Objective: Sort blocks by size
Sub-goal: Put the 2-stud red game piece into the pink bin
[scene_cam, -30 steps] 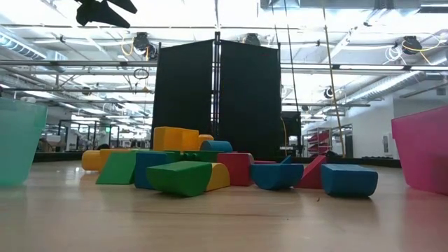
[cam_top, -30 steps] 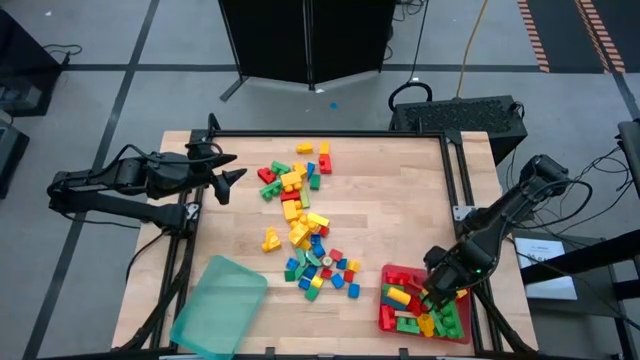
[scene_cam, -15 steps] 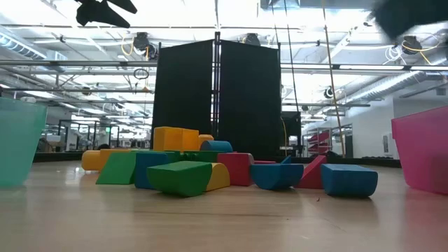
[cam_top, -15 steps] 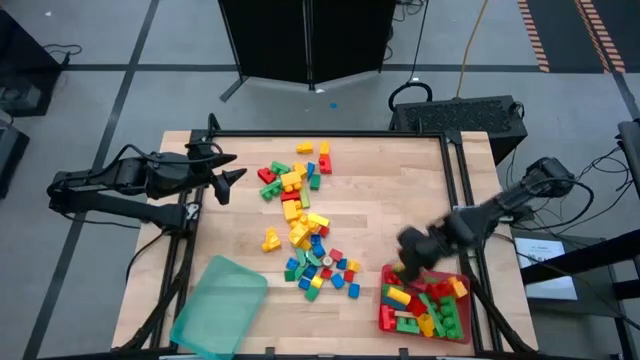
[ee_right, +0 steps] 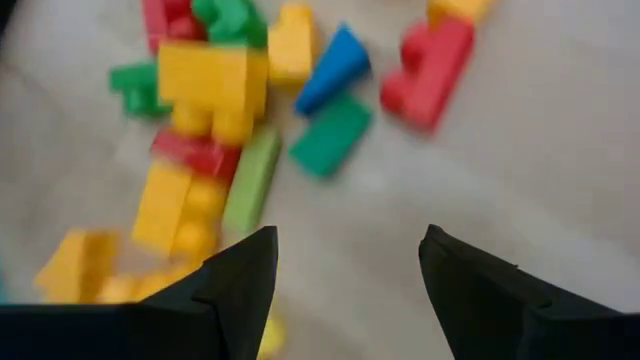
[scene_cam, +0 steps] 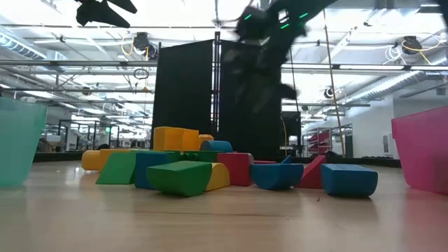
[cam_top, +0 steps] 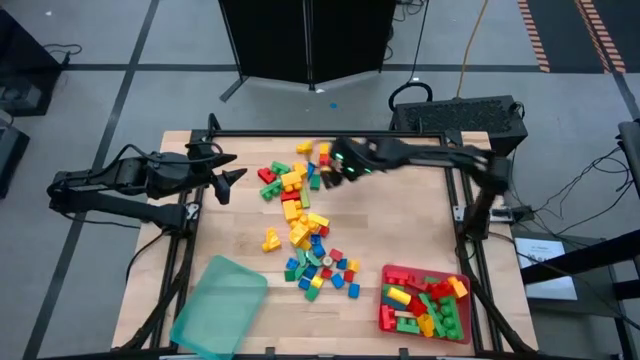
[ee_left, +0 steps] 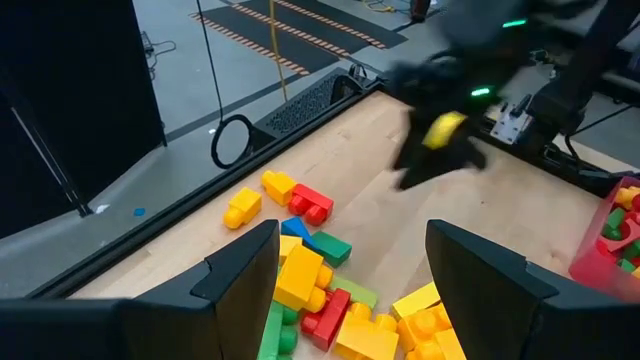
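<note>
A wooden desk (cam_top: 400,215) carries a loose scatter of blocks (cam_top: 300,225), running from its far middle down toward the near middle. The right gripper (cam_top: 343,165) hangs blurred over the far end of that scatter, its fingers parted with bare desk showing between them and nothing held. The left gripper (cam_top: 228,170) waits at the desk's left edge, its fingers spread wide and empty.

The step in hand looks like a reach for the next block. To do it well, the right gripper should probably settle over one block that lies apart from its neighbours, such as the red stepped block (ee_right: 432,68) or the green oblong block (ee_right: 330,135) just beside it, line its fingers up across the narrow sides, and come straight down so nothing nearby gets shoved. Crowded blocks touching one another would be harder to take cleanly.

The blocks are smooth, glossy plastic in red, yellow, green and blue, with rounded studs on the larger ones; some are oblong, some small cubes, a few wedge-shaped. A red tray (cam_top: 383,297) at the near right already holds several larger blocks. A translucent teal tray (cam_top: 218,300) at the near left looks bare
</note>
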{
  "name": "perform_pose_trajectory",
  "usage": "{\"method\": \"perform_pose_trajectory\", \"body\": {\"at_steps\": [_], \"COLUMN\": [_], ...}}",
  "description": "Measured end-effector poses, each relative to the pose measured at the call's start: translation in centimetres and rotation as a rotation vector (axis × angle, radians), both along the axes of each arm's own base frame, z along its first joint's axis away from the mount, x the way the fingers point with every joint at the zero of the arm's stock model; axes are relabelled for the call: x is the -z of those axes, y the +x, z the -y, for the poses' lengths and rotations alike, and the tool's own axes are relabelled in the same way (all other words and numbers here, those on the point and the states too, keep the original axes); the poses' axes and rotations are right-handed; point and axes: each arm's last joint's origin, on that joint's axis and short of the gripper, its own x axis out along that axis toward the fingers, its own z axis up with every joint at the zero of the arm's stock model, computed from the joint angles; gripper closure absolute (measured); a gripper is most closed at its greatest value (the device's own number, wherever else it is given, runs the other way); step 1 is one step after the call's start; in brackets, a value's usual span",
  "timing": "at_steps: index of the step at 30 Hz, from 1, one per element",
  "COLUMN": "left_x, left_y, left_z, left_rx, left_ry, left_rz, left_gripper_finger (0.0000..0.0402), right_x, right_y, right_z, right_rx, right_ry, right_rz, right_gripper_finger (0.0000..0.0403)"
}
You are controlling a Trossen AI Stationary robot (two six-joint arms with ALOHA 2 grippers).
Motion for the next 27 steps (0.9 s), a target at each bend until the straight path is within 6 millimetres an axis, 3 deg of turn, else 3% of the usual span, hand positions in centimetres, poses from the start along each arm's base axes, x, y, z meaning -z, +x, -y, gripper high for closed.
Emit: {"method": "perform_pose_trajectory", "body": {"at_steps": [5, 9, 15, 22, 27], "left_x": [0.0, 0.0, 0.1, 0.2, 0.2], "left_y": [0.0, 0.0, 0.0, -0.1, -0.1], "left_z": [0.0, 0.0, 0.0, 0.0, 0.0], "left_rx": [0.0, 0.0, 0.0, 0.002, 0.002], "left_ry": [0.0, -0.001, -0.001, 0.004, 0.004], "left_rz": [0.0, -0.001, -0.01, -0.023, -0.025], "left_gripper_finger": [0.0146, 0.0146, 0.0146, 0.0146, 0.0146], "right_x": [1.6, 3.5, 6.3, 6.6, 7.9], "right_y": [4.8, 6.5, 6.9, 6.2, 6.2], "right_z": [4.1, 6.2, 7.7, 9.2, 9.9], "right_rx": [-0.02, -0.011, 0.032, 0.076, 0.076], "right_ry": [-0.084, -0.072, 0.002, 0.045, 0.108], "right_rz": [-0.11, -0.226, -0.292, -0.293, -0.275], "right_gripper_finger": [0.0167, 0.0167, 0.0167, 0.017, 0.019]}}
